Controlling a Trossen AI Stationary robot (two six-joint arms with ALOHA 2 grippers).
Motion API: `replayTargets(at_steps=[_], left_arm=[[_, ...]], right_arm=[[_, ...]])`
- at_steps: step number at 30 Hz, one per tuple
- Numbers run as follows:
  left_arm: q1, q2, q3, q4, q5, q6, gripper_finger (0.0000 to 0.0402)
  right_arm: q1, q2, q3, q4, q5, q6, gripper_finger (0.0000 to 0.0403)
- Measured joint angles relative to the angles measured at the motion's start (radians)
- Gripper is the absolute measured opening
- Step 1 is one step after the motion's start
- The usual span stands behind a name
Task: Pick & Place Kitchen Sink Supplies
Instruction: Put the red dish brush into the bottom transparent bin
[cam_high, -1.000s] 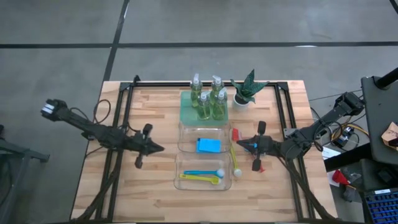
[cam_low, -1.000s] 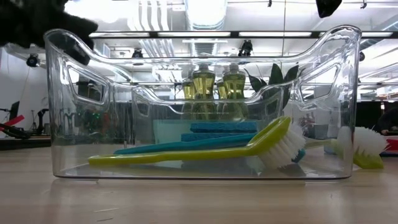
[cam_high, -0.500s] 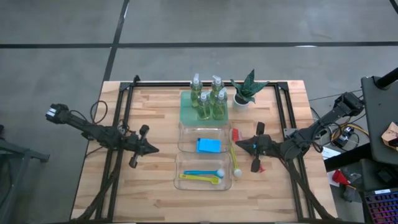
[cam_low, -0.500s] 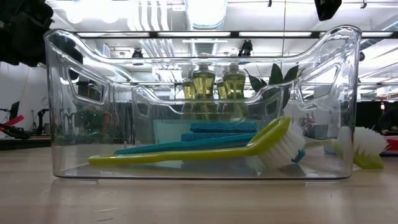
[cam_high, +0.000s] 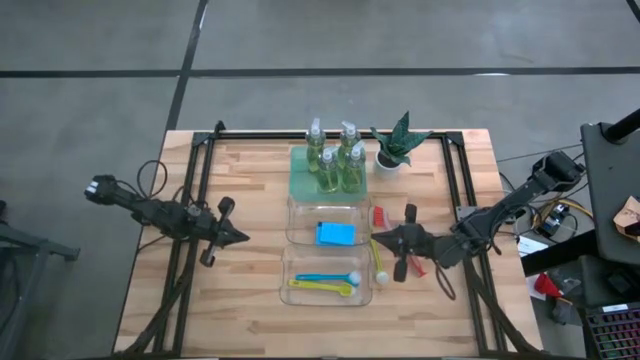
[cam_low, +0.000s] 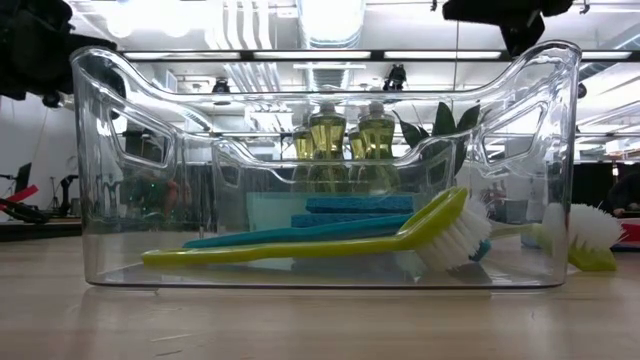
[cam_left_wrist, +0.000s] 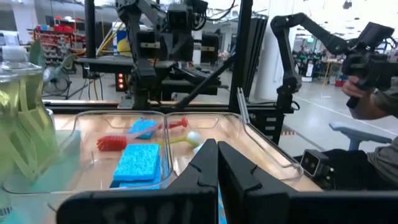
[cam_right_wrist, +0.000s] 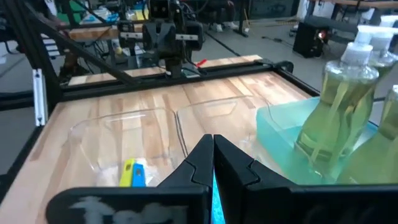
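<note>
Four pump bottles of yellow-green liquid stand on a green tray. A blue sponge lies flat in the far clear bin. A blue and a yellow brush lie in the near bin. Another yellow brush and a red brush lie on the table just right of the bins. My right gripper is shut and hovers above that outer yellow brush, pointing left. My left gripper is shut, pointing right, well left of the bins and above the table.
A small potted plant stands right of the tray near the far edge. A black frame runs along the table's left, far and right sides. Bare wood lies left of the bins and along the near edge.
My right gripper has moved toward the table's left, closing on the bins and coming over the outer yellow brush. My left gripper has drawn back toward the table's left edge, away from the bins. No object has moved.
</note>
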Motion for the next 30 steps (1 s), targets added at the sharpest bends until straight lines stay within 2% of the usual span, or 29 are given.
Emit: replayTargets(at_steps=[4,13,18,21,24,30], left_arm=[[0.0,0.002,0.0,-0.003,0.0,-0.01,0.0002],[0.0,0.002,0.0,-0.003,0.0,-0.012,0.0002],[0.0,0.002,0.0,-0.003,0.0,-0.013,0.0003],[0.0,0.003,0.0,-0.009,0.0,-0.013,0.0003],[0.0,0.004,0.0,-0.01,0.0,-0.013,0.0003],[0.0,0.004,0.0,-0.009,0.0,-0.013,0.0003]], right_arm=[[0.0,0.009,0.0,0.0,0.034,0.049,0.0008],[-0.015,0.057,0.008,0.003,0.025,0.076,0.0009],[-0.015,0.022,0.066,-0.04,0.027,0.025,0.0026],[-0.018,0.005,0.132,-0.2,0.032,0.044,0.0054],[-0.031,0.005,0.212,-0.479,0.054,0.132,0.0091],[-0.071,0.007,0.387,-1.044,-0.012,0.49,0.0159]])
